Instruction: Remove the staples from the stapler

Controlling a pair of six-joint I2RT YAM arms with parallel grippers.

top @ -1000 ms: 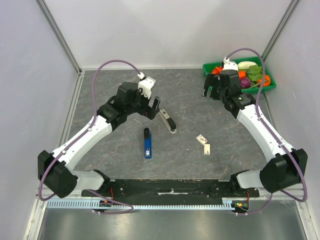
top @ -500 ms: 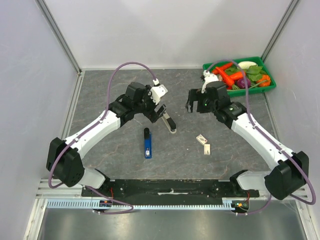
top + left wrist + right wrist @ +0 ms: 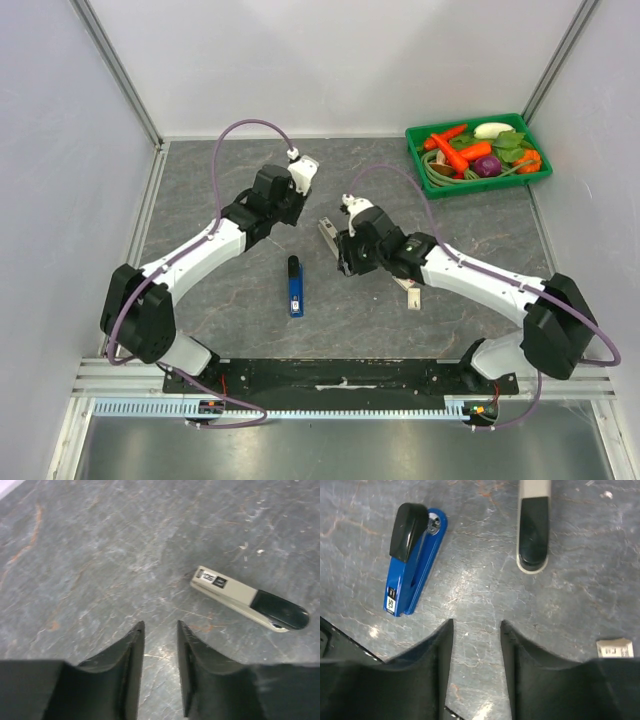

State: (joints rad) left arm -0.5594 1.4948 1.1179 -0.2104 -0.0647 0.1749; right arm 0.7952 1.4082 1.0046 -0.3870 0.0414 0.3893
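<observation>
We note grey stapler (image 3: pixel 250 600) lying flat on bench (image 3: pixel 200 170), near both grippers. Left gripper (image 3: pixel 160 627): jaws narrowly parted, grasping nothing. Right gripper (image 3: pixel 476 625): jaws parted, empty, above bench, blue stapler (image 3: pixel 412 565) alongside.

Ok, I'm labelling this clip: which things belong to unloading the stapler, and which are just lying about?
Job:
grey stapler, lying between the two arms

Lying about, probably:
blue stapler
small white box
green tray of vegetables
</observation>
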